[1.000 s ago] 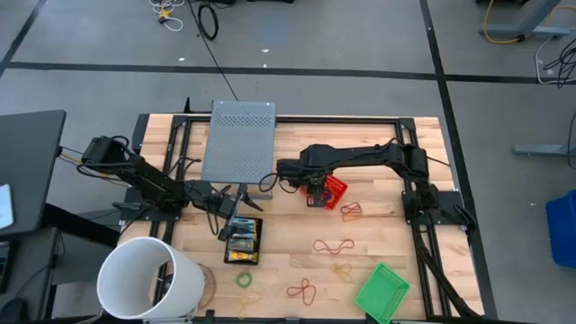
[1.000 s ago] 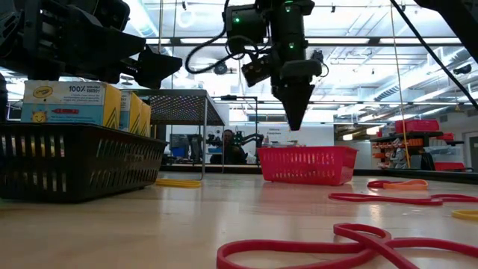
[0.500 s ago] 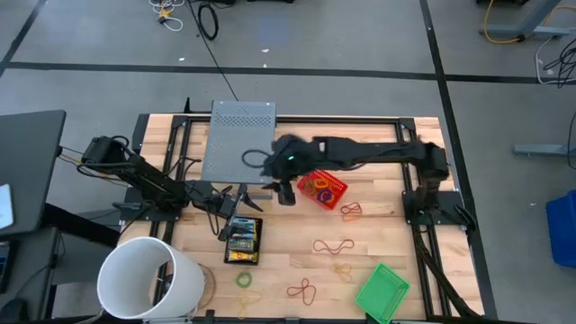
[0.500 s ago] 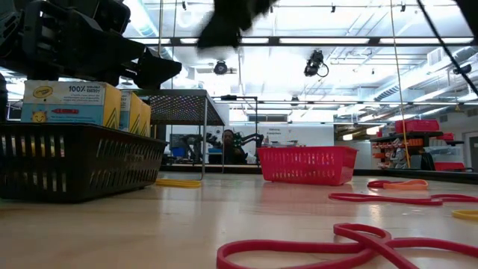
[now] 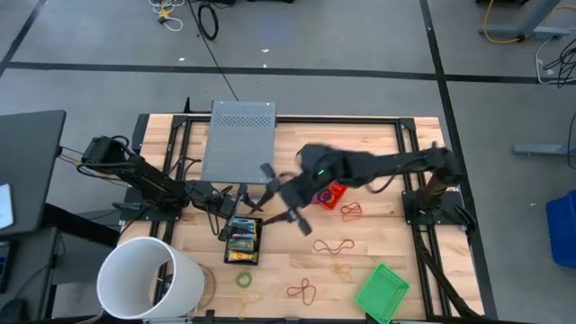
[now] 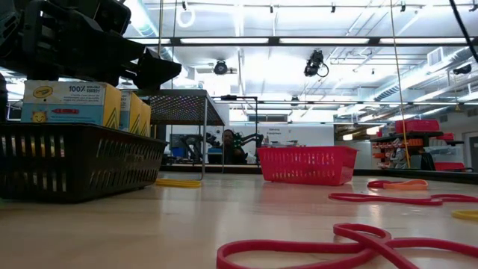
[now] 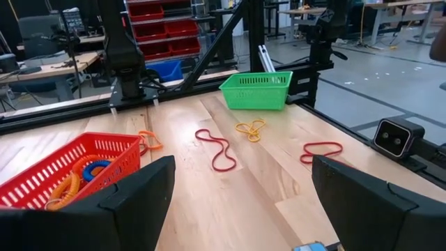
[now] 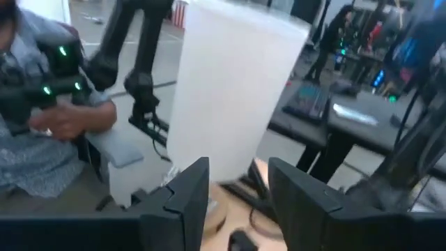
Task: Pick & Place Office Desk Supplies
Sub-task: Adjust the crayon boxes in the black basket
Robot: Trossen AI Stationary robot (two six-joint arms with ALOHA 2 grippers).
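Currently the right claw (image 5: 292,216), fingers spread and empty, hangs above the desk (image 5: 378,234) between red basket (image 5: 329,194) and black basket (image 5: 243,240), presumably seeking another rubber band (image 5: 332,245); left claw (image 5: 236,200) waits open.

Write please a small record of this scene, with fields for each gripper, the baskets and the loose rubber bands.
left gripper: open, above the black basket, empty
right gripper: open, empty, over the table middle
black basket: holds yellow-and-green boxes
red basket: holds orange and blue rubber bands
green basket: near the table's front right corner; contents cannot be told
loose rubber bands: several on the wooden table, between red and green baskets
white bucket: front left corner
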